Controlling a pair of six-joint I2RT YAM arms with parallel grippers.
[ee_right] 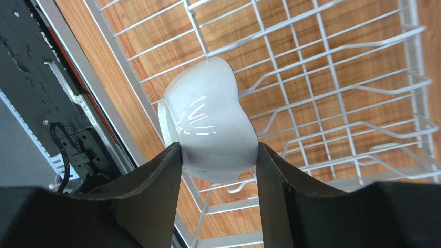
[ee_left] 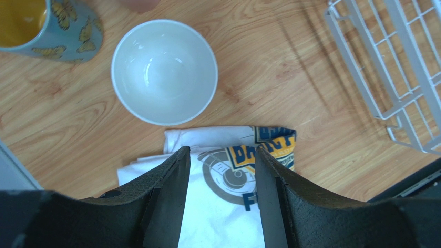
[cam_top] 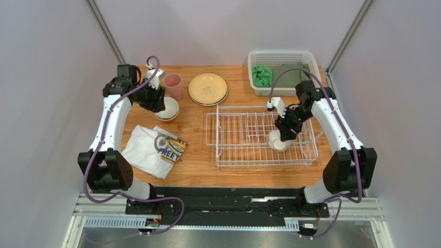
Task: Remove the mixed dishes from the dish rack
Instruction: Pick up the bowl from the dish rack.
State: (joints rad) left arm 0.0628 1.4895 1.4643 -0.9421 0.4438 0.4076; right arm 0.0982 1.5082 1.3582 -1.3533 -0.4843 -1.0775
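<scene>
right gripper (ee_right: 218, 151) clasped tipped bowl (ee_right: 207, 113) in rack (ee_right: 331, 93), base toward 9 o'clock in wrist view, prongs at 3 o'clock, left gripper (ee_left: 221, 155) spread empty over shirt (ee_left: 222, 206)

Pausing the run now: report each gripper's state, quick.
Left gripper: open, holding nothing, above the printed T-shirt.
Right gripper: closed on the small white bowl, over the dish rack.
</scene>
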